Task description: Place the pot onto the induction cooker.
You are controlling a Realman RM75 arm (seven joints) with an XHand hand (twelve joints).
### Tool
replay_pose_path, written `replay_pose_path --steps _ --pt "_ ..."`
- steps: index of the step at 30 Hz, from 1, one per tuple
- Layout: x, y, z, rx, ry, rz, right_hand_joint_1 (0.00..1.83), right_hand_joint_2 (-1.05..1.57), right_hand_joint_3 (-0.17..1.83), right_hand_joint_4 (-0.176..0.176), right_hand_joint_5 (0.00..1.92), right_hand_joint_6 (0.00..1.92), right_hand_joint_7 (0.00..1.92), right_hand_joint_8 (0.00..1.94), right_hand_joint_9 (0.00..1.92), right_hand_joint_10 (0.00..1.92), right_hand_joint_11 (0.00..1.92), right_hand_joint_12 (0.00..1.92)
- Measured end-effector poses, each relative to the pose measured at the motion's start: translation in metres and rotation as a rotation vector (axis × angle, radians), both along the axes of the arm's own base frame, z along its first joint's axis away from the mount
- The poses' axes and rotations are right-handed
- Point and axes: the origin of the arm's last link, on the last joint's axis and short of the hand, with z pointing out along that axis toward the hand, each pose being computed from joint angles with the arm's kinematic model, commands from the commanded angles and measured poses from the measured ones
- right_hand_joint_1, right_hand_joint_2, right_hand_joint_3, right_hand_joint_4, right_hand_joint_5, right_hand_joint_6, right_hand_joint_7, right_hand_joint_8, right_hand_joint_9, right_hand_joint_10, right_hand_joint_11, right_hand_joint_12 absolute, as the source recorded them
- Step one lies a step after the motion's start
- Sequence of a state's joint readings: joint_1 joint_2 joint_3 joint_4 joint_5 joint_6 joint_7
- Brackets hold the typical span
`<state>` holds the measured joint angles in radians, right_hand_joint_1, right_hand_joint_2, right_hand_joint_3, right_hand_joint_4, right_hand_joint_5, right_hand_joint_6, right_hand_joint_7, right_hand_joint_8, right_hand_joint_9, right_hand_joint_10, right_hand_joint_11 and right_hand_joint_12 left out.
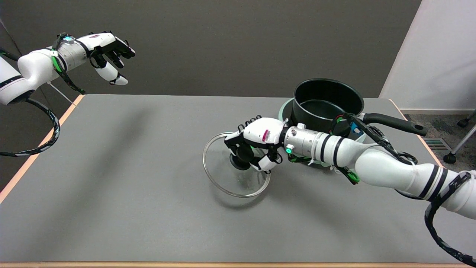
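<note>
The glass lid point(235, 167) is tilted, its near edge down by the gray table point(130, 167). The right hand point(256, 143) holds the lid's black knob point(241, 156) with its fingers wrapped around it. To the right and farther back, the black pot point(327, 102) sits on the round induction cooker point(285, 108). Nothing shows inside the pot. Its long handle point(394, 123) points right.

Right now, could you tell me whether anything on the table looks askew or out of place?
Yes: the glass lid is tilted, one edge raised, as the right hand grips its black knob. The pot stands uncovered.
</note>
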<state>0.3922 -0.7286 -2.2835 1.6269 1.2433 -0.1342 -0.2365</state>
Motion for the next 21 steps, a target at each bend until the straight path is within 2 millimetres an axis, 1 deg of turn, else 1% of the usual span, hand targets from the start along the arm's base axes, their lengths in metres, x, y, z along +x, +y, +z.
replay_pose_path --steps 5,6,7,8,9,10,13,17,19,21 --pt "-0.0023 0.0014 -0.0017 0.011 0.019 -0.002 1.34 0.78 0.97 0.176 0.49 1.75 0.79 1.68 0.73 1.91 0.6 1.75" --pt "-0.0027 0.0018 -0.0021 0.013 0.022 -0.002 1.34 0.82 0.91 0.176 0.52 1.74 0.77 1.68 0.73 1.92 0.6 1.75" --pt "-0.0029 0.0021 -0.0026 0.016 0.026 0.0 1.34 0.82 0.91 0.176 0.52 1.73 0.77 1.68 0.73 1.92 0.6 1.75" --pt "-0.0029 0.0024 -0.003 0.018 0.031 0.002 1.34 0.82 0.91 0.176 0.52 1.73 0.77 1.68 0.74 1.92 0.6 1.75" --pt "-0.003 0.0027 -0.0034 0.02 0.035 0.004 1.34 0.79 0.97 0.176 0.5 1.75 0.79 1.68 0.73 1.92 0.6 1.75" --pt "-0.0034 0.0033 -0.0038 0.023 0.04 0.004 1.34 0.78 0.98 0.176 0.49 1.75 0.79 1.69 0.73 1.92 0.6 1.75" --pt "-0.0049 0.0051 -0.0052 0.031 0.052 0.005 1.34 0.81 0.94 0.176 0.5 1.74 0.77 1.69 0.73 1.92 0.6 1.75" --pt "-0.0065 0.0069 -0.0065 0.039 0.064 0.006 1.34 0.81 0.94 0.176 0.5 1.75 0.77 1.69 0.73 1.92 0.6 1.75" --pt "-0.0068 0.0075 -0.007 0.041 0.068 0.007 1.35 0.77 0.99 0.176 0.5 1.76 0.79 1.69 0.74 1.92 0.61 1.75" --pt "-0.0073 0.008 -0.0073 0.044 0.071 0.007 1.35 0.77 0.99 0.176 0.5 1.75 0.8 1.68 0.74 1.92 0.61 1.74"
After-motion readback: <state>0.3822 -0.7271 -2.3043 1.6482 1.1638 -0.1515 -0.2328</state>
